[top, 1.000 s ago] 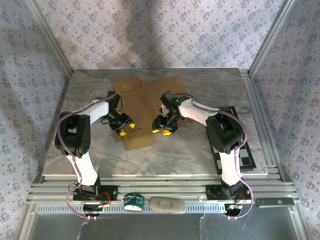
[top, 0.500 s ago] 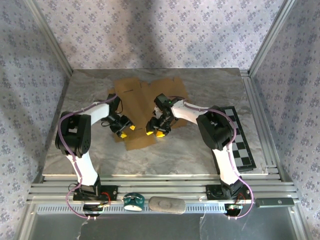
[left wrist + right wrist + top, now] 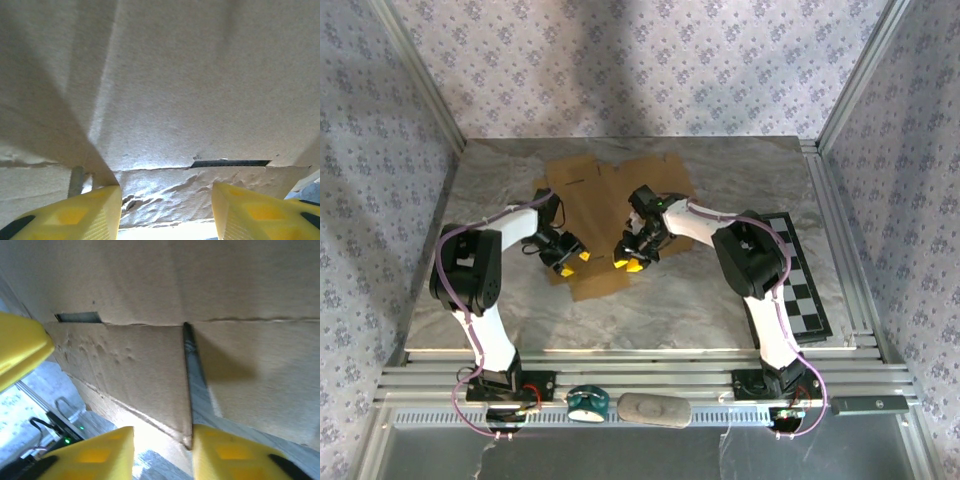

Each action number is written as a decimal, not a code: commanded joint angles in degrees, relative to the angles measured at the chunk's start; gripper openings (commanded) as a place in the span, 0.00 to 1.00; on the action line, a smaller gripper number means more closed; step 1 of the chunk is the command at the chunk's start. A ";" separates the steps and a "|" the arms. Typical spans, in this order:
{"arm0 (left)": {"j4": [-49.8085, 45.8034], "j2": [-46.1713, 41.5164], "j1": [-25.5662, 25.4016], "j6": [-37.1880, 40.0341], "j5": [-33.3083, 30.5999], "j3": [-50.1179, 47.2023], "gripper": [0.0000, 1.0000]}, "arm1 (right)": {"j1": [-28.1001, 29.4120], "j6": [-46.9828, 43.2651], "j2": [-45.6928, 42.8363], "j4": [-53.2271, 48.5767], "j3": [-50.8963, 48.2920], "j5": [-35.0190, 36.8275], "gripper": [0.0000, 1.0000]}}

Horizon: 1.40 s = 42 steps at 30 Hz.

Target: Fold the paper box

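Swinging left over the past second, the right arm has uncovered the checkered board [image 3: 807,290] along the right edge of the desk [image 3: 720,300] and carried the right gripper [image 3: 630,262] further over the paper box [image 3: 590,185]. That tan sheet lies spread open, reaching from the far edge to mid-desk, left of centre. The right gripper's fingers stand narrowly apart, a flap's corner at the gap. At the sheet's near left side, the left gripper [image 3: 574,261] stands moderately wide, holding nothing.
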 commanded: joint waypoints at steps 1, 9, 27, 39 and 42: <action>-0.67 -1.87 -0.56 -1.03 0.86 0.45 0.51 | -0.15 2.96 -3.45 5.08 -0.12 -3.70 0.23; -4.05 -7.26 -0.19 -2.08 -0.78 5.93 0.53 | -1.78 5.73 -5.75 6.61 -0.59 -3.35 0.00; -10.24 -22.26 2.68 -8.24 -3.69 1.23 0.69 | -5.96 11.44 -9.30 7.82 -0.06 -3.34 0.00; 10.90 -17.98 15.74 -11.27 2.25 -3.77 0.82 | -9.04 16.42 -12.31 6.50 1.43 -5.65 0.00; 18.19 -13.99 15.73 -11.36 2.81 -3.00 0.82 | -9.55 17.43 -12.56 6.67 1.43 -6.28 0.00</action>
